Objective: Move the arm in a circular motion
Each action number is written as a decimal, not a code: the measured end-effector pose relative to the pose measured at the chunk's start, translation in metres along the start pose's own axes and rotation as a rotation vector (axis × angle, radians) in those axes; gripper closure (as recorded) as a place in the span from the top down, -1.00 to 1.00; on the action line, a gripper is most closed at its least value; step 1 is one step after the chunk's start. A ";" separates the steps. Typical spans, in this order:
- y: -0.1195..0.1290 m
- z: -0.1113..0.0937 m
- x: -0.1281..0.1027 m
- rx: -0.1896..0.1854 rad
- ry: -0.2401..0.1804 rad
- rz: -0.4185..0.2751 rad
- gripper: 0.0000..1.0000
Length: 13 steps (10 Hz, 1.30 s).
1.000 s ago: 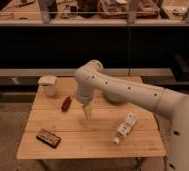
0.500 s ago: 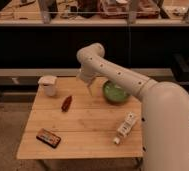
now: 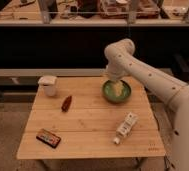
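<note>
One tool [image 3: 117, 88] over bowl [image 3: 108, 96]; wooden table [image 3: 88, 126]

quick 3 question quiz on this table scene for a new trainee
1. True or false: the gripper at the tip of the arm hangs over the green bowl.
2. The white bottle is: A upright, B lying on its side, C inside the bowl.
3. What stands near the back left corner of the table?

Key: 1 true. 2 B. 3 the white cup.
</note>
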 end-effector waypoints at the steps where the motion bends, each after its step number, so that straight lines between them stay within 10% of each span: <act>1: 0.049 -0.001 0.014 -0.016 -0.001 0.086 0.60; 4: 0.158 -0.001 -0.014 -0.013 -0.044 0.187 0.60; 7: 0.196 -0.006 -0.089 0.021 -0.072 0.065 0.60; 13: 0.147 0.021 -0.314 0.052 -0.309 -0.411 0.60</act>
